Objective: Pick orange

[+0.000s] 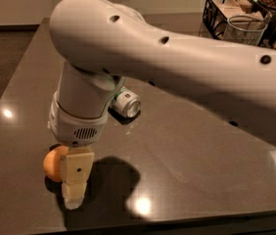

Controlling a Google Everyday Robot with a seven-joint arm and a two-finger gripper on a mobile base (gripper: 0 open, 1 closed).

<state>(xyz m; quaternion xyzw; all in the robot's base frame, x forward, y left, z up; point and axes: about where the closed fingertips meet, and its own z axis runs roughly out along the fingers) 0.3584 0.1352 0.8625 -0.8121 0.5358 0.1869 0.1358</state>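
Where the dark, glossy counter (192,151) nears its front-left edge, item one: the orange (53,163), a matte yellow-orange fruit resting on the surface, its right part hidden behind the claw. Item two: the claw (73,194), cream-coloured and blocky, pointing down at a slant from a white cylindrical wrist (79,114); its tip is down at the counter and its near face stands just in front of and right of the orange, seemingly against it. Only this one side of the claw shows, so whether it is spread, pressed together or pinching the fruit cannot be told. A dark shadow spreads on the counter right of the claw. Item three: a silver-green can (127,103), lying on its side beyond the wrist, round silver end turned toward the camera, its left part hidden by the wrist, well apart from the orange. Item four: the arm (187,58), a thick white shell with small dark holes, crossing from the right edge to the upper left above the wrist. Item five, far right corner: a black wire basket (211,11) holding pale packets, with a wire-mesh cup (245,29) just beside it.
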